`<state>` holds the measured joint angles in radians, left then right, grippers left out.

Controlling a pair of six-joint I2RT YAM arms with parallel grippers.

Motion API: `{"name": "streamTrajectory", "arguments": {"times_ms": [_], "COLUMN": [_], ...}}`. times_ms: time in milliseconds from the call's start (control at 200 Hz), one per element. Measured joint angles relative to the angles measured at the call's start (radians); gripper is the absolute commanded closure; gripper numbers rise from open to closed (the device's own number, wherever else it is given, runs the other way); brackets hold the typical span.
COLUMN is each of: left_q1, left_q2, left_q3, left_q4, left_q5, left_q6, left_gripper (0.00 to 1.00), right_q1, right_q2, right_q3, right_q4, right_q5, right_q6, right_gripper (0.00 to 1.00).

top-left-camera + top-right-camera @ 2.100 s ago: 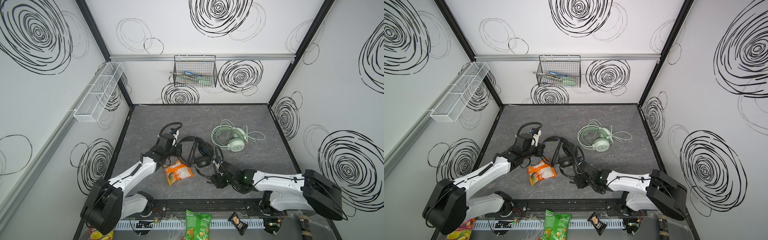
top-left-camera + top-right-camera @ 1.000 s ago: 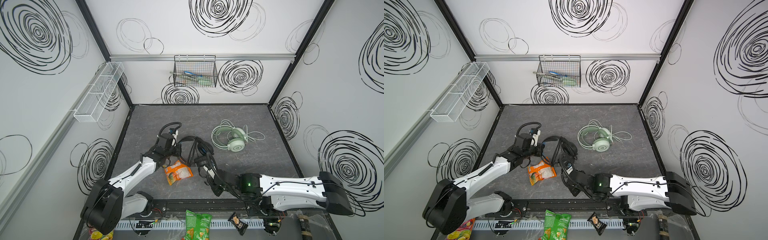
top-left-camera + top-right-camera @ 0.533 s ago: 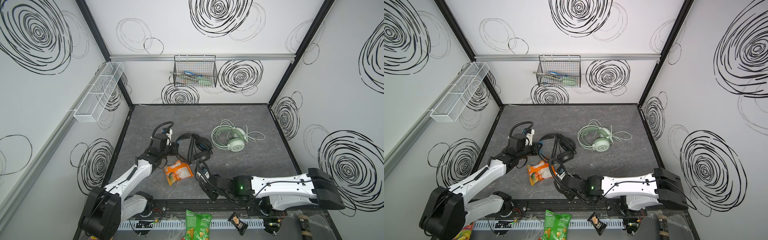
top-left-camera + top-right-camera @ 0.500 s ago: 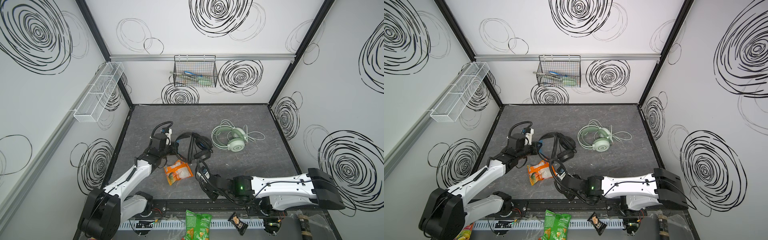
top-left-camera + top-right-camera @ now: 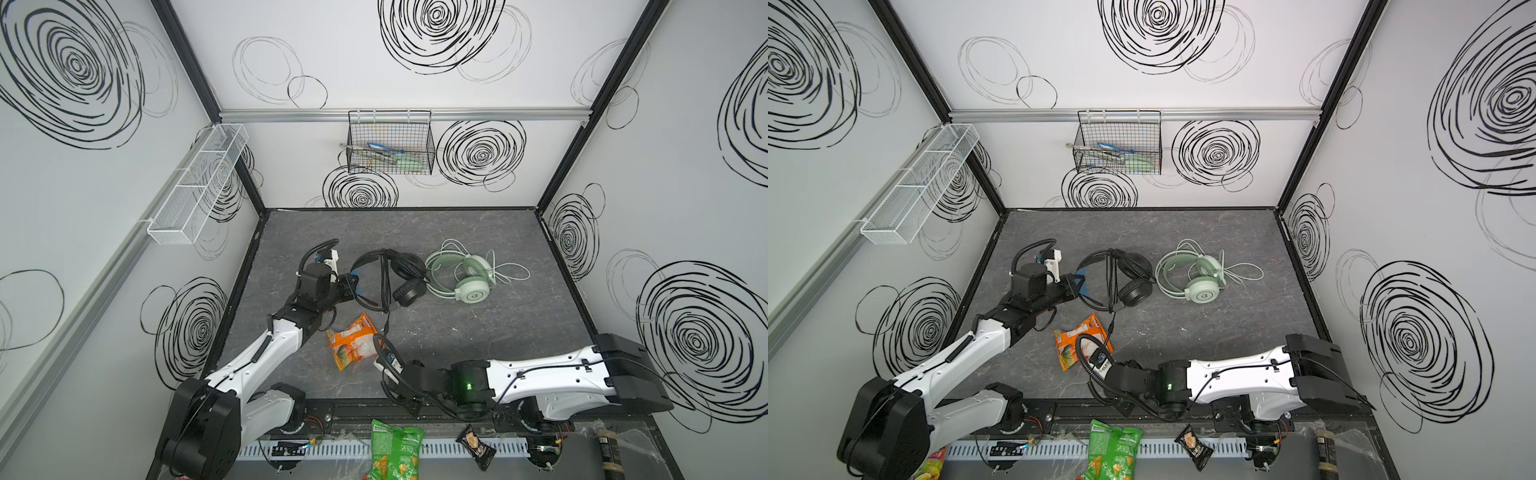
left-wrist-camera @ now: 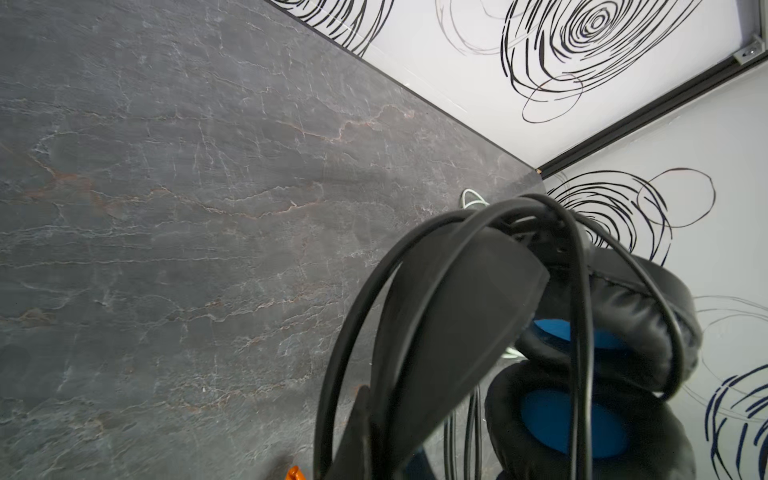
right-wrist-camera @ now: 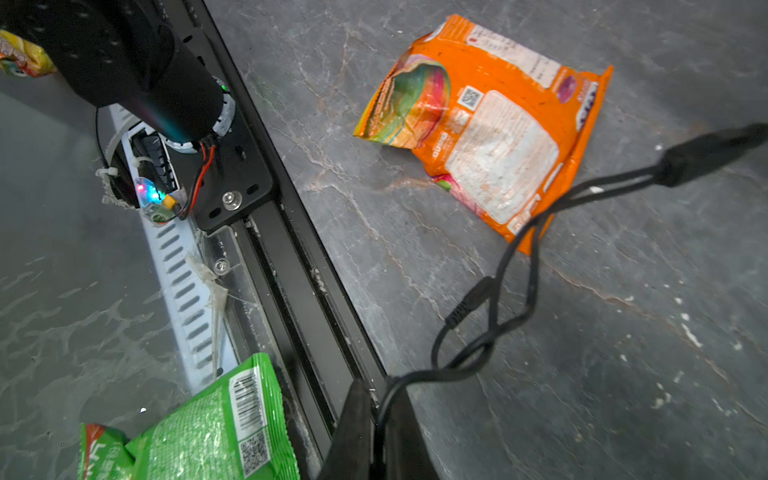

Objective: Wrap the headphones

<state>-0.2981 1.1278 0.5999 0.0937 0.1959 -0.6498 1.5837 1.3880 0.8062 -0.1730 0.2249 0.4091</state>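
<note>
With the left end effector clamped on the headband of the black headphones at the counter's left middle, their cable runs toward the front edge into the right end effector, pinched shut on it and probably the arm to carry the next loop.

Top views high overhead, sharing the table, wrist views low, left against black headphones

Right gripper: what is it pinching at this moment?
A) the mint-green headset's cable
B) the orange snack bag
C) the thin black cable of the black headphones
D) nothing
C: in the right wrist view the right gripper is shut on the thin black cable, while the orange snack bag lies on the tabletop away from its fingertips.
</note>
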Motion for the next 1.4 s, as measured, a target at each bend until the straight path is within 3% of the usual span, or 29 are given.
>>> {"name": "streamTrajectory", "arguments": {"times_ms": [220,520,745,1061,1396], "left_q1": [-0.002,-0.078,-0.148,-0.215,-0.216], "left_q2": [0.003,-0.001,-0.021,-0.059,-0.042], "left_q3": [0.001,0.008,0.024,0.022,-0.042], "left_q4": [-0.006,-0.069,-0.113,-0.17,-0.17], "left_q5": [-0.056,-0.162,-0.248,-0.279,-0.249], "left_q6": [0.018,0.122,0.206,0.269,0.27], "left_gripper": [1.0,1.0,1.0,1.0,1.0], "right_q1": [0.034,0.019,-0.168,-0.387,-0.56], "right_q2": [-0.021,-0.241,-0.3,-0.306,-0.099], "right_q3": [0.113,0.164,0.248,0.192,0.124], "right_q4": [-0.056,-0.13,-0.237,-0.241,-0.101], "right_q5": [0.03,0.139,0.159,0.098,-0.008], "right_q6": [-0.033,-0.16,-0.279,-0.351,-0.42], "right_gripper": [1.0,1.0,1.0,1.0,1.0]}}
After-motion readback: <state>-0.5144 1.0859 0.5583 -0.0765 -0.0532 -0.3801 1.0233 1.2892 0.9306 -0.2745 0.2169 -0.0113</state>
